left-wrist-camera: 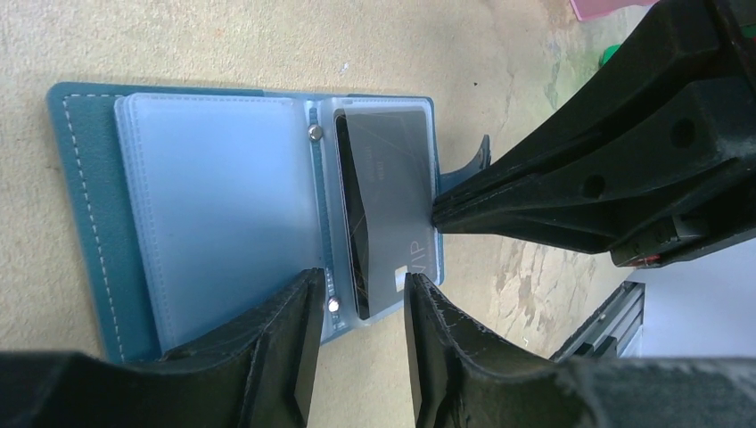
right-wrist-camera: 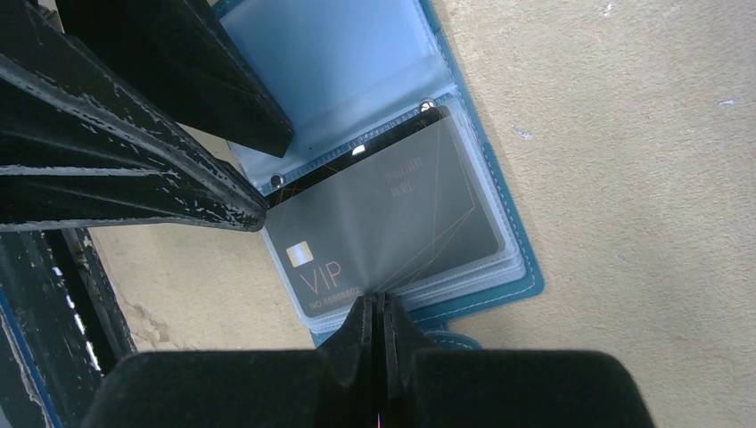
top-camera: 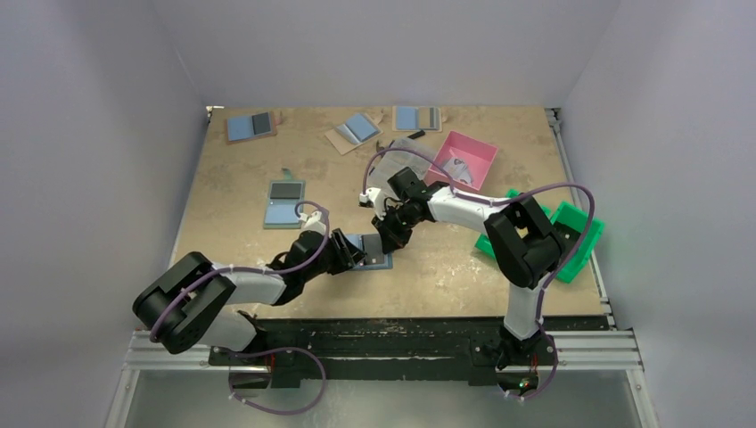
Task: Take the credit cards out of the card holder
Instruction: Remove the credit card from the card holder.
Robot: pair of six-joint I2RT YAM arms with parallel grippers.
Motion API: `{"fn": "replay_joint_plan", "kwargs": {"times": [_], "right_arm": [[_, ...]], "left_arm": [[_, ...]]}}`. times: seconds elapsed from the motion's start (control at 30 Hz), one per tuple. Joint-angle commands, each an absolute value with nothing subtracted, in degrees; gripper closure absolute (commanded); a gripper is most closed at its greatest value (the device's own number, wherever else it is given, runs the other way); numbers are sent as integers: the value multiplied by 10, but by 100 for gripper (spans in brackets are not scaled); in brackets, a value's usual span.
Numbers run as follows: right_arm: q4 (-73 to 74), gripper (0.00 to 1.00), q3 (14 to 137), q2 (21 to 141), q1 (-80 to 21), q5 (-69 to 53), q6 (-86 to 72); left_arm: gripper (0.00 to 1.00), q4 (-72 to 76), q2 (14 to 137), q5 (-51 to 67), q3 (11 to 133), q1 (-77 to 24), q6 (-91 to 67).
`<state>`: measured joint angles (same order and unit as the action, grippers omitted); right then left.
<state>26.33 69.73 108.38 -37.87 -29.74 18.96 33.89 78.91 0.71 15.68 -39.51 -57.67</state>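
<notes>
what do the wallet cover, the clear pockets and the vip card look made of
Card holder cover: probably faux leather, matte teal, fine grain, pale stitching along the edge.
Pockets: soft frosted plastic, milky and translucent, fixed by small shiny studs, likely metal.
Credit card: stiff plastic by the look, dark grey, slight sheen, thin printed lines.

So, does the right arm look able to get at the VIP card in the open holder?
Probably yes: the right tool, shut, touches the VIP card at its outer edge. The card holder lies open, and the left tool straddles the spine at one end, clear of that approach.
</notes>
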Motion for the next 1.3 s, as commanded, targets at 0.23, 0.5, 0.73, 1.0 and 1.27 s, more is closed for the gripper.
{"fn": "replay_joint_plan", "kwargs": {"times": [0.23,0.5,0.73,1.0,1.27], "right_arm": [[269,100,718,1117,-389,-329,186],[275,100,734,1147,-416,-391,164],[266,100,730,1150,-407,-307,146],[268,97,728,1149,-386,-266,147],[283,95,735,1158,-386,-265,166]], "left_arm": [[66,445,860,45,166,-371,-577],[80,500,900,68,157,-371,-596],[100,447,857,48,152,-370,-581],[100,423,768,48,102,-330,-593],[100,415,725,89,77,-299,-594]]}}
